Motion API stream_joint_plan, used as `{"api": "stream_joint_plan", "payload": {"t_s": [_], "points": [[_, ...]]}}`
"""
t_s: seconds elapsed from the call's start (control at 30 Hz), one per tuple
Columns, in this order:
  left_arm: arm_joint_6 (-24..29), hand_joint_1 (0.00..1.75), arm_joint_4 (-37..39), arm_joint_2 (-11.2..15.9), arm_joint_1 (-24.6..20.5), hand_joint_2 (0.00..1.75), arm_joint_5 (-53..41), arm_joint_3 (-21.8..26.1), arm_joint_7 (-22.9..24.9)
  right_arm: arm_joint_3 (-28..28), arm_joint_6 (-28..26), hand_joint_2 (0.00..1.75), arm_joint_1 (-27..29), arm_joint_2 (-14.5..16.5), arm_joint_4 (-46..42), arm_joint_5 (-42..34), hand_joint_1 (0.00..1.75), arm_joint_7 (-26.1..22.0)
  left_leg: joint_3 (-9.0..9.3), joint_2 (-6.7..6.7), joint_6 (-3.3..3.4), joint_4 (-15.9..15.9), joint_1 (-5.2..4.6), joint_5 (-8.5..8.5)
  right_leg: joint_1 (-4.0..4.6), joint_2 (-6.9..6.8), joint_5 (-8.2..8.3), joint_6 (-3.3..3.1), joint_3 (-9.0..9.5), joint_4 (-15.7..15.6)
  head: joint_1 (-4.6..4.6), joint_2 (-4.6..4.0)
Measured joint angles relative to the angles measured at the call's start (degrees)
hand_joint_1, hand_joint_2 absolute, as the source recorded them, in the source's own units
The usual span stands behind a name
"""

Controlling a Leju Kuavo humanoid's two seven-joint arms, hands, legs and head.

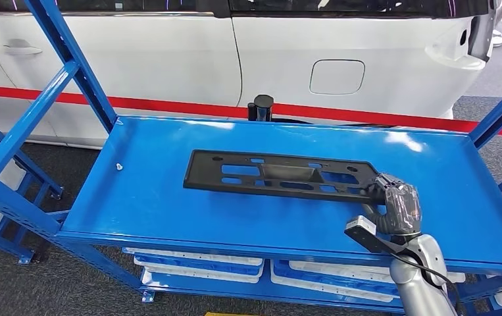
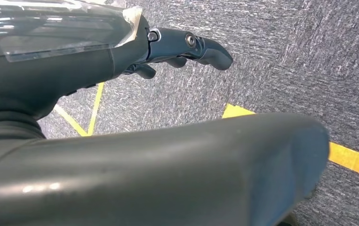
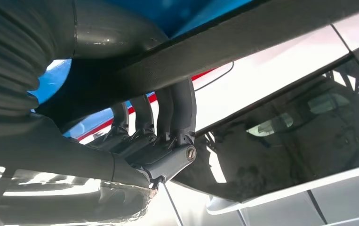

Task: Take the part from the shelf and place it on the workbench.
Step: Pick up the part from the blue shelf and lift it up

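1. On my far left I see the blue shelf frame (image 1: pixel 34 118) with its slanted braces, standing on dark carpet.
2. My left hand (image 2: pixel 187 47) hangs over the grey carpet floor (image 2: pixel 281 61) beside yellow floor tape (image 2: pixel 351 157); its dark fingers (image 2: pixel 212 52) reach out with nothing between them, so I read it as open and empty.
3. A small pale speck (image 1: pixel 119 166) lies on the shelf top (image 1: pixel 143 197) near its left edge.
4. The part (image 1: pixel 277 174), a long flat black bracket with slots, lies flat across the middle of the shelf top, running left to right.
5. Behind it, at the shelf's far edge, stands a small black cylinder (image 1: pixel 261 107), and beyond that a white car (image 1: pixel 301 59) above a red stripe.
6. My right hand (image 1: pixel 394 205) grips the part's right end; in the right wrist view the fingers (image 3: pixel 179 110) curl over the part's edge (image 3: pixel 243 44) with the thumb on the other side.
7. White bins (image 1: pixel 202 263) sit on the tier below.
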Motion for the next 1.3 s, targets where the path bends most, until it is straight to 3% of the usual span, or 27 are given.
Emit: {"api": "stream_joint_plan", "payload": {"t_s": [0.3, 0.43, 0.63, 1.0, 1.17, 1.3], "points": [[-1.80, 0.00, 0.00, 0.24, 0.16, 0.00, -0.10, 0.01, -1.57, -0.01, -1.33, 1.75, 1.22, 0.05, -1.33, -0.21, 1.73, 0.35, -0.02, -0.06, 0.02, 0.01, 0.00, 0.02, 0.00, -0.03, -0.01, 0.01, -0.01, 0.00, -0.01, 0.00], [-2.26, 0.00, 0.01, 0.41, 0.36, 1.75, -0.10, 0.00, -2.13, -0.11, -1.60, 1.75, 1.79, 0.12, -2.17, -0.61, 1.75, 0.47, -0.07, -0.09, 0.02, 0.01, 0.00, 0.02, 0.00, -0.04, -0.01, 0.02, -0.06, 0.00, -0.01, 0.00], [-2.46, 0.00, 0.02, 0.57, 0.55, 1.75, -1.01, -0.12, -2.42, -0.92, -0.50, 1.75, 4.37, 0.74, -5.69, -5.77, 1.75, -0.41, -0.32, -0.32, 0.03, 0.02, 0.00, 0.06, 0.00, -0.29, -0.03, 0.03, -0.24, 0.00, 0.00, 0.00], [-1.07, 0.00, 0.02, 0.77, 0.67, 1.75, -1.07, -0.10, 0.92, -2.55, 13.95, 1.75, 15.65, 4.76, -28.76, -35.81, 1.75, -4.68, -1.08, -0.45, -0.01, 0.03, 0.00, 0.14, 0.00, -0.45, -0.03, 0.03, -0.99, 0.03, -0.02, 0.00], [-0.37, 0.00, 0.02, 0.81, 0.61, 1.75, -0.90, -0.07, 1.62, -2.56, 20.05, 1.75, 18.77, 6.26, -37.84, -44.15, 1.75, -6.33, -1.15, -0.44, -0.01, 0.03, 0.00, 0.14, 0.00, -0.45, -0.04, 0.03, -1.07, 0.03, -0.01, 0.00], [-0.42, 0.00, 0.00, 0.89, 0.54, 1.75, -0.19, -0.02, 0.92, -2.05, 23.37, 1.75, 20.61, 7.49, -43.84, -46.51, 1.75, -7.48, -1.23, -0.45, 0.05, 0.13, -0.07, 0.09, -0.14, -0.45, -0.02, 0.06, -1.06, -0.02, -0.01, 0.00]]}}
